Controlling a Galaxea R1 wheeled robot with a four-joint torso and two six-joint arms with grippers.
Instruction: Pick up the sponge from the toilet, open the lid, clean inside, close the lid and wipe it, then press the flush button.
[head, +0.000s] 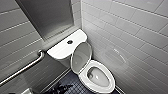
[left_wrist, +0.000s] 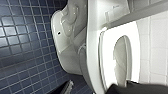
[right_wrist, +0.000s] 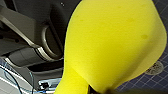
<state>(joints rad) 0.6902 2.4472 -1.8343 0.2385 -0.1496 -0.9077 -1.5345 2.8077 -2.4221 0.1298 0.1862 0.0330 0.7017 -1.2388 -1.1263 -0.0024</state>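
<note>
Pinching the sponge (right_wrist: 112, 42) tight, the right claw (right_wrist: 88, 87) is holding it above the dark blue tiled floor (right_wrist: 160, 81). The lid (head: 80, 56) is standing up, leaning back against the toilet (head: 110, 77) tank, with the flush button (head: 70, 42) sitting on top. Left claw (left_wrist: 135, 88): can't tell if it's open or closed.

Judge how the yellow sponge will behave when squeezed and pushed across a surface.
The sponge is probably soft and springy: it bulges wide, then narrows to a pinched neck. Its matte, faintly spotted, foam-like face suggests it is light for its size and would grip rather than slip.
</note>
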